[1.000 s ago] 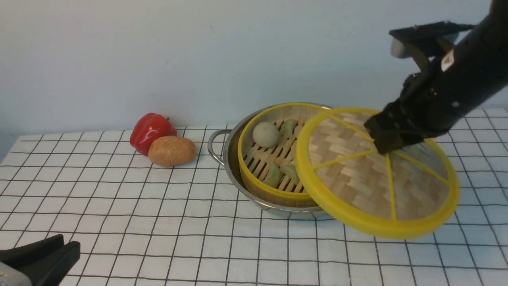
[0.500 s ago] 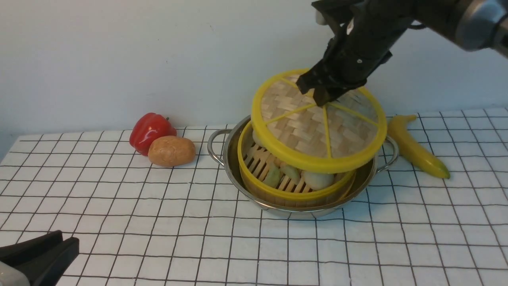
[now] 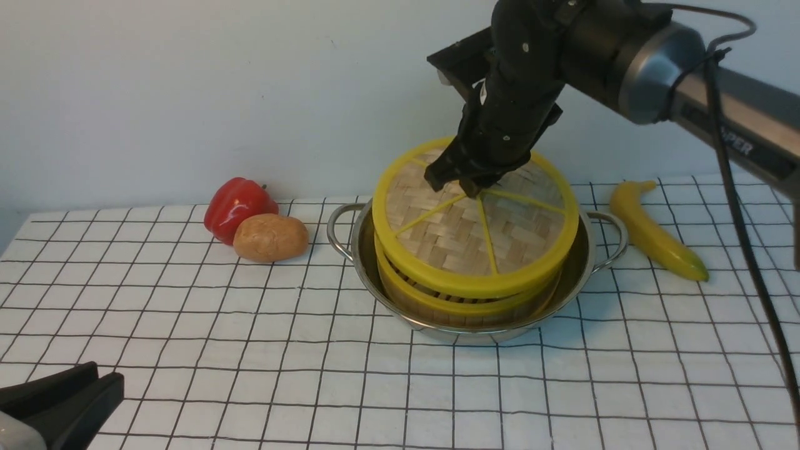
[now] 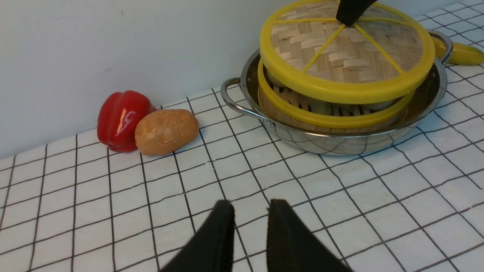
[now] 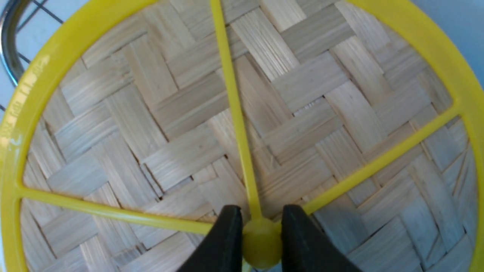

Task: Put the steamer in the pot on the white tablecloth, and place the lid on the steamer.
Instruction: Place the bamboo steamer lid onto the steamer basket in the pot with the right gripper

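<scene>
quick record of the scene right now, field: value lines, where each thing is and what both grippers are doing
pot: on white tablecloth
steamer: inside pot
lid: over steamer, not flush, gap at front edge
right gripper: shut on lid's knob
left gripper: open, empty, away from pot
beside pot: red pepper, potato, banana

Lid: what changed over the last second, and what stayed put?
The right gripper, still shut on the knob, carried the lid leftward from beside the pot and lowered it over the steamer; not fully seated. Pot, steamer, pepper, potato and left gripper stayed put.
</scene>
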You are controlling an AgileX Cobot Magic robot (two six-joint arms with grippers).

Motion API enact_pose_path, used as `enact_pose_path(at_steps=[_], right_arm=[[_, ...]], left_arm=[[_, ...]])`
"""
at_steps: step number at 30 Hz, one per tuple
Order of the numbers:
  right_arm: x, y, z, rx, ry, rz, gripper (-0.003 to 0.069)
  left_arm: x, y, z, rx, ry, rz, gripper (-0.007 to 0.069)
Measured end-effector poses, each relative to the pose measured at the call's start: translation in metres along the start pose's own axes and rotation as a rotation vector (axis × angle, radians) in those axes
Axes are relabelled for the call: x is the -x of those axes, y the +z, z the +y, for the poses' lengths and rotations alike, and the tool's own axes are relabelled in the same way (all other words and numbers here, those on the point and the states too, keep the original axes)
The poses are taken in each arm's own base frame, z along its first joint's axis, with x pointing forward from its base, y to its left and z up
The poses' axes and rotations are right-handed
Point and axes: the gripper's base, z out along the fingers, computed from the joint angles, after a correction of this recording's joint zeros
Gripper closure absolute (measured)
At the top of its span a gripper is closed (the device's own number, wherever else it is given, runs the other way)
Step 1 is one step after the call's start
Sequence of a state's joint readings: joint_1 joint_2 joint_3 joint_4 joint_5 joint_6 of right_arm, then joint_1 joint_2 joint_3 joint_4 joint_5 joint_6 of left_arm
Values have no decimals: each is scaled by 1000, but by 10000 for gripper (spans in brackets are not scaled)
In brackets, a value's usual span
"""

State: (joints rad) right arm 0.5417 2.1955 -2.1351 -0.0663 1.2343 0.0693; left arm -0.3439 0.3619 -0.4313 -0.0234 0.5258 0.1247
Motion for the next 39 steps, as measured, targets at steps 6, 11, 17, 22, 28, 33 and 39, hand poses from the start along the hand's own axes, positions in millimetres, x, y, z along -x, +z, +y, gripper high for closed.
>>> enact_pose_path(at_steps=[6, 11, 17, 22, 28, 33, 39], right_arm=[[-1, 8, -1, -15, -8, 13, 510], [-3, 18, 0, -15, -10, 34, 510], [-5, 27, 1, -15, -16, 51, 510], [-5, 29, 2, -5, -28, 52, 510], [-3, 28, 2, 5, -36, 45, 510], [-3, 27, 2, 10, -46, 42, 510], [-3, 27, 3, 10, -55, 44, 510]], left_arm=[[0, 0, 0, 0, 0, 0, 497], [0, 0, 0, 0, 0, 0, 493], [0, 0, 0, 0, 0, 0, 487], [0, 0, 0, 0, 0, 0, 487], [0, 0, 0, 0, 0, 0, 487], [0, 0, 0, 0, 0, 0, 487], [0, 0, 0, 0, 0, 0, 487]])
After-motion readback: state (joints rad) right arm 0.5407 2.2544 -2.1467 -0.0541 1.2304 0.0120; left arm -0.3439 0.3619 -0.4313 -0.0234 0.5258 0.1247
